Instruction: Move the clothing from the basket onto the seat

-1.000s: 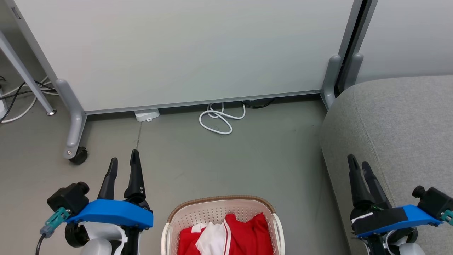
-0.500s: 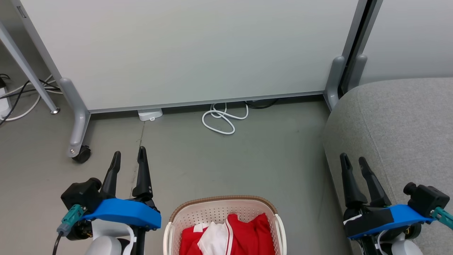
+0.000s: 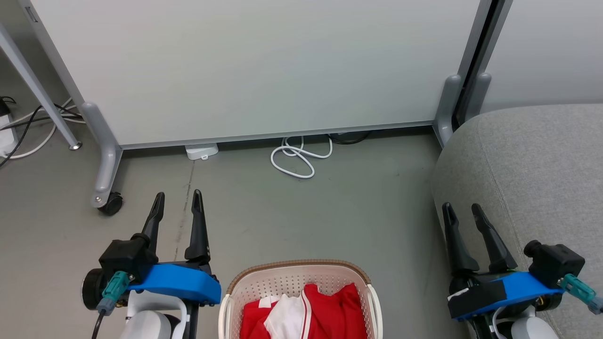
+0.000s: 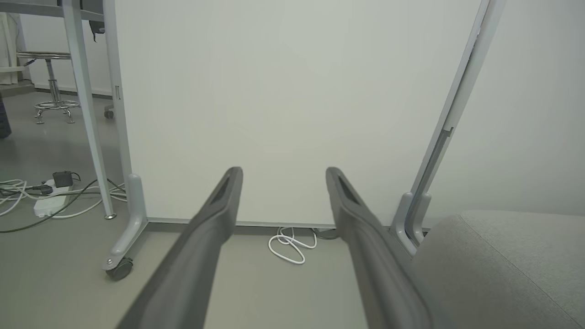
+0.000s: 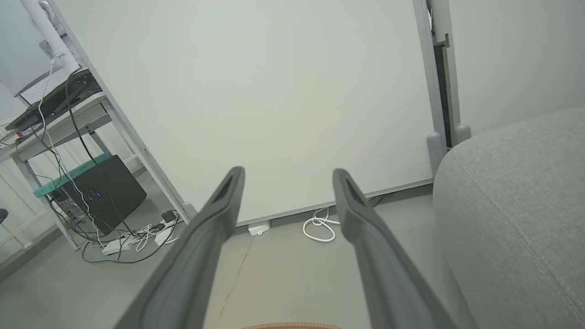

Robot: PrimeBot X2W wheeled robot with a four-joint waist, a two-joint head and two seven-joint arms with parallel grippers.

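Floor [image 3: 358, 207]: grey. It carries the basket near the middle of the head view, clear of the seat.
Partition [image 3: 264, 66]: a pale panel on castors, closing the floor's far edge.
Seat [image 3: 532, 165]: a grey cushion on the robot's right, bare in the part shown, well apart from the basket.
Basket [image 3: 297, 262]: stands on the floor between the two arms, cut off by the head view's bottom edge, so its long axis cannot be told.
Clothing [image 3: 332, 313]: red fabric with a white panel, all inside the basket and none on the seat.
Left gripper [image 3: 178, 195]: fingers spread wide, holding nothing and pointing at the partition. Its wrist is just beside the basket's left rim.
Right gripper [image 3: 461, 207]: also wide and empty, over the seat's near edge.
Key relation: the clothing lies below and behind both sets of fingertips. The left arm looks nearer, and either one would have to tip down and draw back to reach in.
Cable [image 3: 294, 157]: a white coil at the floor's far edge.
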